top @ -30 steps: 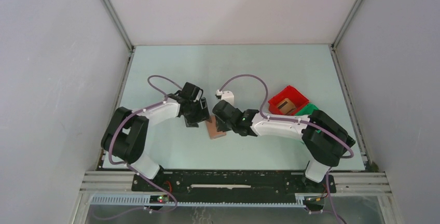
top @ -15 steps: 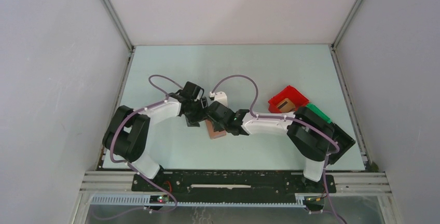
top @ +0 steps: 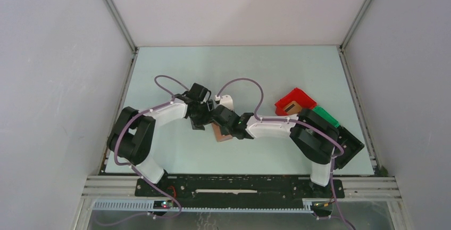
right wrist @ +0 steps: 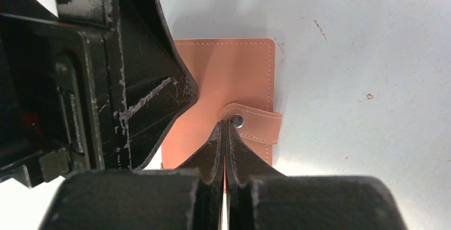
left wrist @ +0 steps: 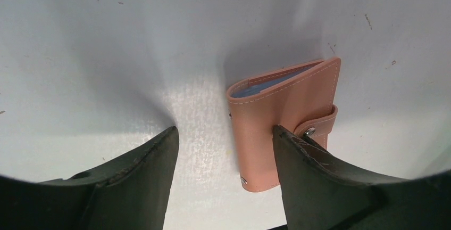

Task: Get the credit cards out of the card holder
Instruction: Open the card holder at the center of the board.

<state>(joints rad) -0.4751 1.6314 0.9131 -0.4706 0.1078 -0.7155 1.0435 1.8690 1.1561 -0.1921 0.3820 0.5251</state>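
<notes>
Left gripper [left wrist: 223, 134]: jaws spread wide, holding nothing. In the left wrist view one finger hangs over bare table [top: 266, 70]. The other finger overlaps the cover of the card holder [left wrist: 287, 107] near its tab. I cannot tell whether it touches the cover.

Card holder [top: 220, 133]: lies flat on the table between the two grippers, near the middle of the workspace. It is folded shut, tan-pink cover up. A strip of blue-grey lining shows at its open edge in the left wrist view. The side tab [right wrist: 255, 126] is folded over the cover with its metal snap [right wrist: 237, 120] facing up.

Right gripper [right wrist: 224, 129]: fingers pressed together with no gap visible. The tips rest on the card holder [right wrist: 223, 75], right at the snap end of the tab. I cannot tell whether any tab leather is caught between them.

Counts: card holder 1; tab 1; snap 1; bins 3, all right of the grippers. The red bin [top: 295, 99] has something tan inside. The green bin [top: 322, 114] is just beside it and partly hidden by the right arm.
</notes>
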